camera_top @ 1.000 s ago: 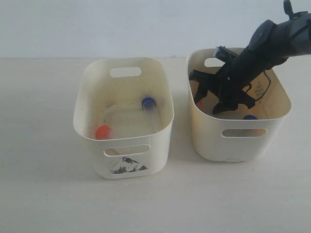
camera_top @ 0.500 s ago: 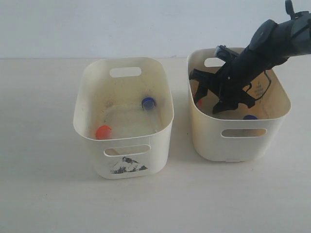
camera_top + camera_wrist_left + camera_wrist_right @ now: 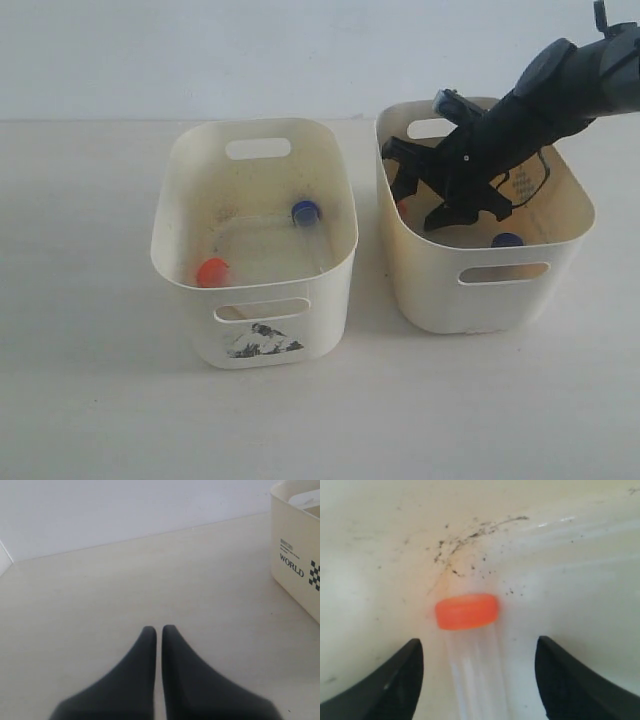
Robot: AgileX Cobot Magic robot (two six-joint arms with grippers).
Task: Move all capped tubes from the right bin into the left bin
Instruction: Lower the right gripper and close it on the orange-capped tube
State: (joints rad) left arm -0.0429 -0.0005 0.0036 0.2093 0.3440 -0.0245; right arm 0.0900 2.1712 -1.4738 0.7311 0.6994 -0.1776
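Note:
My right gripper is open, reaching down inside the right bin near its left inner wall. In the right wrist view its fingers stand on either side of a clear tube with an orange cap lying on the bin floor, and the gripper is not touching it. A blue cap shows at the front of the same bin. The left bin, with the sticker, holds an orange-capped tube and a blue-capped tube. My left gripper is shut and empty over bare table.
Both bins stand side by side on a pale table, with a narrow gap between them. The left wrist view shows a cream bin wall printed "WORLD" at one edge; which bin it is I cannot tell. A white wall runs behind.
The right gripper has moved a little left inside the right bin, and the bin itself has shifted slightly left with it. The tubes in the left bin have not moved.

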